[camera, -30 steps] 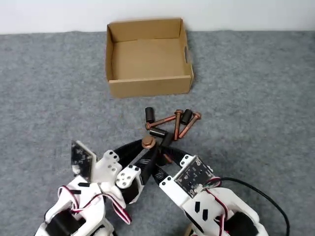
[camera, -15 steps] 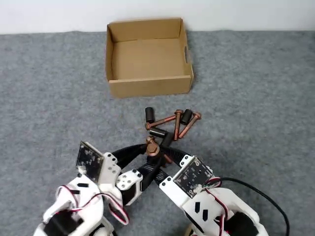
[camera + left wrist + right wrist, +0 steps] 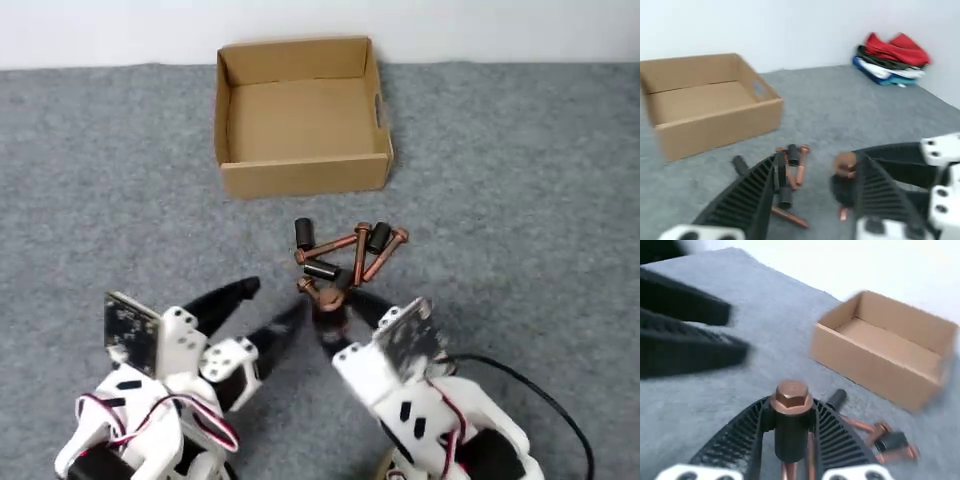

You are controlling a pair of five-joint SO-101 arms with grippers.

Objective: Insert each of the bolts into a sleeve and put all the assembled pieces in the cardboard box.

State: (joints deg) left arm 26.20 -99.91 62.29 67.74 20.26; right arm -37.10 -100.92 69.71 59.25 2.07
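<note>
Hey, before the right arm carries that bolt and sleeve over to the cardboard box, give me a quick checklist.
1. Bolt seated in sleeve: ok, head sits on top.
2. Right gripper shut on the sleeve: ok.
3. Left gripper clear of the bolt: ok, fingers open, apart.
4. Cardboard box open: ok, nothing inside.
5. Clearance over the loose pile: cannot tell.

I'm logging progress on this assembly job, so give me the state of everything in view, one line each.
Box: open, empty.
Left end effector: open, holding nothing.
Right end effector: shut on the sleeved bolt.
Sleeved bolt: assembled, gripped, upright.
Loose bolts: lying in a pile, unassembled.
Loose sleeves: lying beside them.
</note>
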